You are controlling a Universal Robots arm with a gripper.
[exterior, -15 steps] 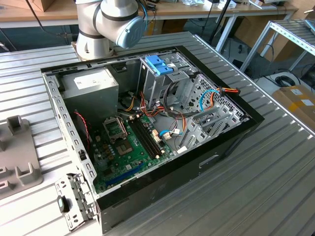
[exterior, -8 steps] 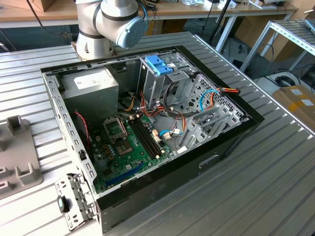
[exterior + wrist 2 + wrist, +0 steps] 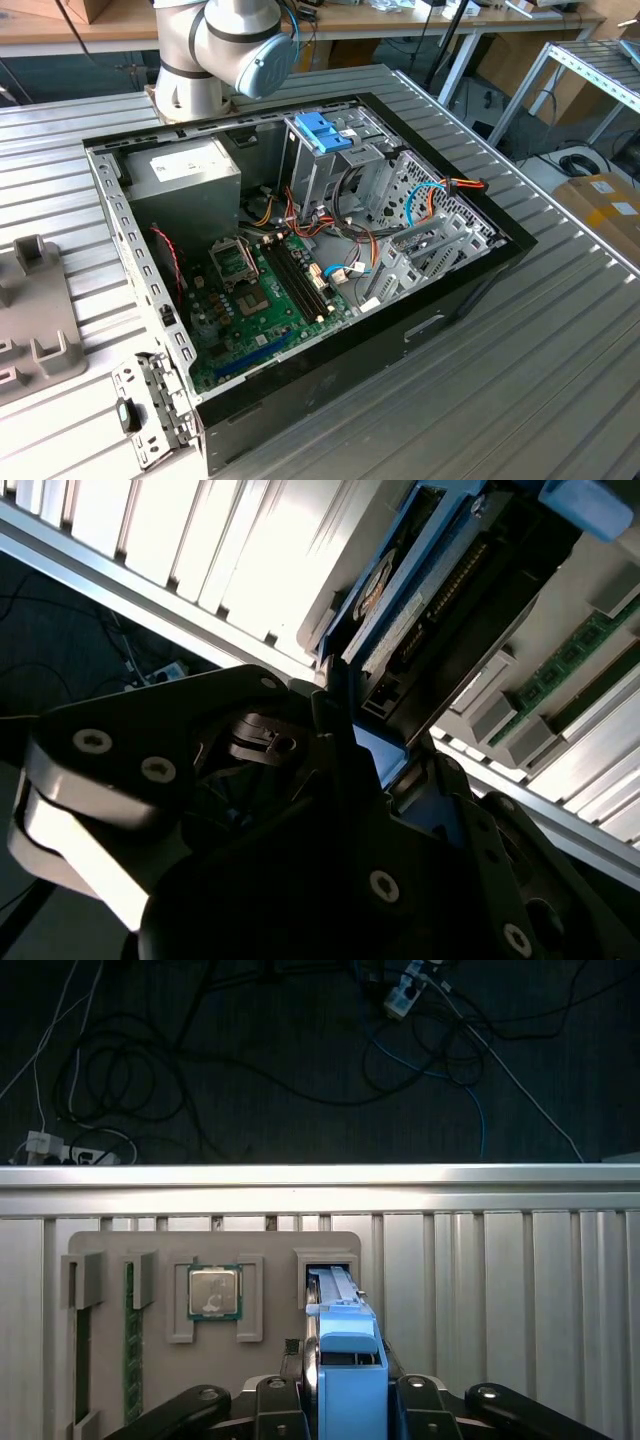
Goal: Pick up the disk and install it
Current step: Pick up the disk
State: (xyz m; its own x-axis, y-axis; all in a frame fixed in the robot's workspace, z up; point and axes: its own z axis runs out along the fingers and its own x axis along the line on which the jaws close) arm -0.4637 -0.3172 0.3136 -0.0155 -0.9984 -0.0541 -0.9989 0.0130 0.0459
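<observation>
First wrist view: the tool has its black fingers drawn in tight against both sides of the disk, gripping the light-blue carrier. The disk stands on edge, its far end reaching into a slot of the grey tray. It has not left the slot. Beside that slot a processor lies flat in its own recess, and a green memory stick sits in a narrow groove further along. The tray rests on the ribbed metal counter, beyond whose edge cables lie on a dark floor.

In the second wrist view the disk's white label and blue rail run between the fingers.

In the exterior view the arm is at upper left, the open case fills the centre, and a blue handle tops its cage.
</observation>
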